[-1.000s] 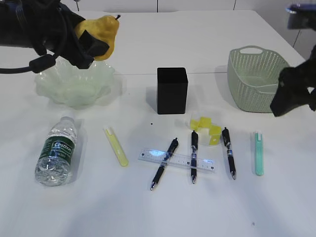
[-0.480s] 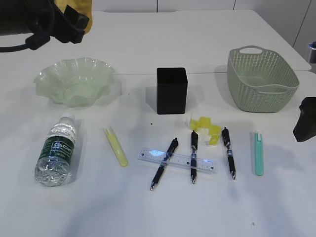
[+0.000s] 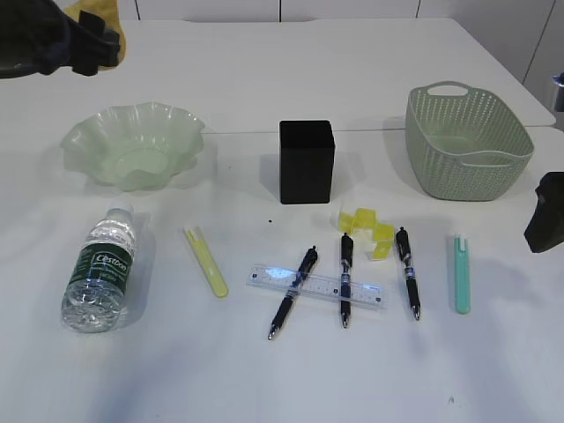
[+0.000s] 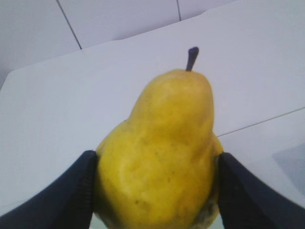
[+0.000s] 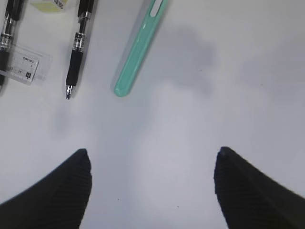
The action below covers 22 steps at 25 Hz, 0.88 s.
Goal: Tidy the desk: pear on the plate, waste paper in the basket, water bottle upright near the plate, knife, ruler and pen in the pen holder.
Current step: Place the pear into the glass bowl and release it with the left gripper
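Your left gripper clamps the pear high beyond the empty plate, right gripper open and idle; bottle, paper, pens, ruler all await on the desk.

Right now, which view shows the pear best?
The left wrist view: the pear fills the frame, stem up, between the claw's fingers. The exterior view shows only a yellow sliver at the top-left edge; the right wrist view shows none.
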Each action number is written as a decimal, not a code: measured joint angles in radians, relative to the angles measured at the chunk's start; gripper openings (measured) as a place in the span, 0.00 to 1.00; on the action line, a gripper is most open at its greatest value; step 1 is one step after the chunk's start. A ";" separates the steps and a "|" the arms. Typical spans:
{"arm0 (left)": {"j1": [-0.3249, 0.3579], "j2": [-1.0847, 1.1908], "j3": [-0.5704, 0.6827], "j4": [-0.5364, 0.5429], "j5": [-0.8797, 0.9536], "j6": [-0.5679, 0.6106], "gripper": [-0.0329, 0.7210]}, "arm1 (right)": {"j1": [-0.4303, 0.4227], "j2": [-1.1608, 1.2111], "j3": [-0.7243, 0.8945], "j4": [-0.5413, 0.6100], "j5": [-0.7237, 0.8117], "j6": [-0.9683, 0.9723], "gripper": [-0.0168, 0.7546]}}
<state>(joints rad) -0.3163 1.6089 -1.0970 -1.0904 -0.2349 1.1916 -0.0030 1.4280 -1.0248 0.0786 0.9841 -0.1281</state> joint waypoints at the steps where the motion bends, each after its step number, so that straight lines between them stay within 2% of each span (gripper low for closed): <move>1: 0.014 0.006 0.000 0.000 0.000 -0.008 0.67 | 0.000 0.000 0.000 0.000 0.000 0.000 0.79; 5: 0.034 0.035 0.000 0.026 -0.004 -0.052 0.67 | 0.000 0.000 0.000 0.000 0.000 0.000 0.79; 11: 0.034 0.132 -0.053 0.166 -0.028 -0.206 0.67 | 0.000 0.000 0.000 0.004 0.000 0.000 0.79; 15: 0.034 0.215 -0.116 0.192 -0.060 -0.274 0.67 | 0.000 0.000 0.000 0.004 0.000 0.000 0.79; 22: 0.038 0.369 -0.238 0.201 -0.078 -0.321 0.67 | 0.000 0.000 0.000 0.005 0.000 -0.002 0.79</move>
<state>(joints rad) -0.2780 1.9776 -1.3347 -0.8893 -0.3124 0.8702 -0.0030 1.4280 -1.0248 0.0831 0.9841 -0.1299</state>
